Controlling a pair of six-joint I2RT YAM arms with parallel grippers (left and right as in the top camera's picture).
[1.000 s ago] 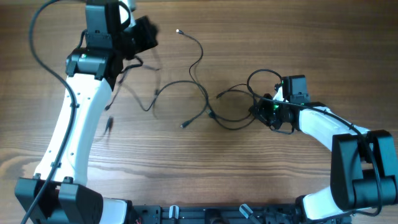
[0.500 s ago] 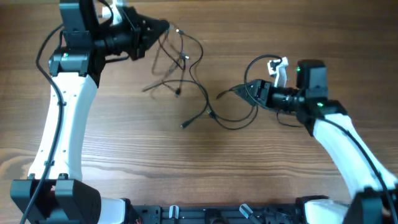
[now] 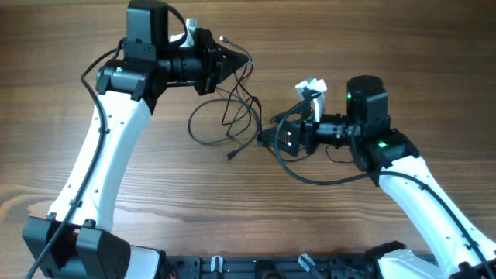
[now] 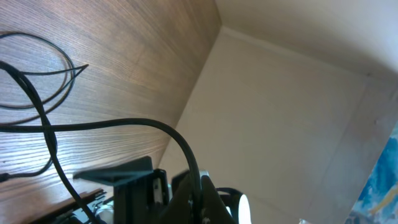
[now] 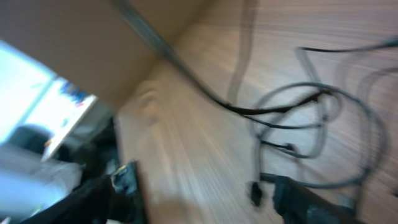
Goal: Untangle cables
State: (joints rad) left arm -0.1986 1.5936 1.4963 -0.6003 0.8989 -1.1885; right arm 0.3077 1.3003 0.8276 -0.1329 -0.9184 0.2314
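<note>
While the knot is not yet parted, my right pincer (image 3: pixel 280 139) hovers at its near edge (wide open, now closing). The cables (image 3: pixel 246 108) sprawl mid-way across the table (image 3: pixel 155 217), rising to my left pincer (image 3: pixel 236 60) beyond, clenched on them. Next, I judge: pin a loop, then pull apart gently.

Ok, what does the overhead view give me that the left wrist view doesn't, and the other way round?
Overhead only: the whole spread of the cables. Left wrist only: a pale wall beyond the table's far edge. Both: the wooden table, black cable loops lying on it, the right gripper, and the left gripper with a cable running from its tip.
</note>
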